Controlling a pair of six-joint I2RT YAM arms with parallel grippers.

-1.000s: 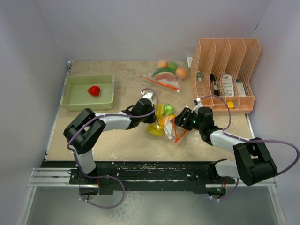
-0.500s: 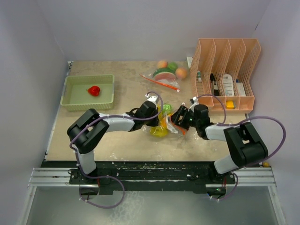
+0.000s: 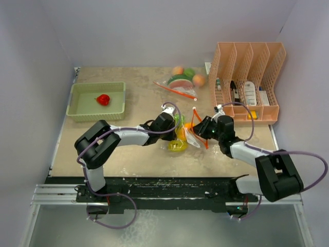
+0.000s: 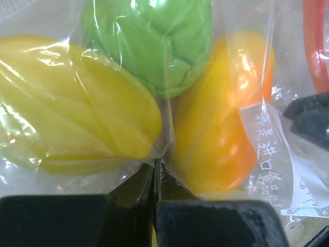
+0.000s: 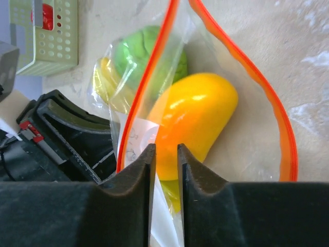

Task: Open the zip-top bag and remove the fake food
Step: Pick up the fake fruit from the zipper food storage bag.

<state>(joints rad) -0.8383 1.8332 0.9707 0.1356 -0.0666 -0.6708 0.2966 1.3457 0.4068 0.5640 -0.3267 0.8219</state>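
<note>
the zip-top bag (image 3: 181, 140) lies in the middle of the desk (image 3: 128, 154) between the two arms, and its mouth looks already parted: seen from the right wrist, the orange zip rim (image 5: 241, 67) makes a wide loop. the fake food is not out yet; an orange piece (image 5: 193, 118), a green piece (image 5: 146, 56) and a yellow piece (image 4: 77, 98) sit inside. the left gripper (image 4: 156, 175) is clamped on a fold of film, and the right gripper (image 5: 164, 154) is still partly open around the film by the mouth. i'd say one side must next let go and reach in for the orange piece, nearest the mouth, while the other pins the bag. from above the arms cover both grippers, and i can't tell if the right has one wall or both between its fingers
</note>
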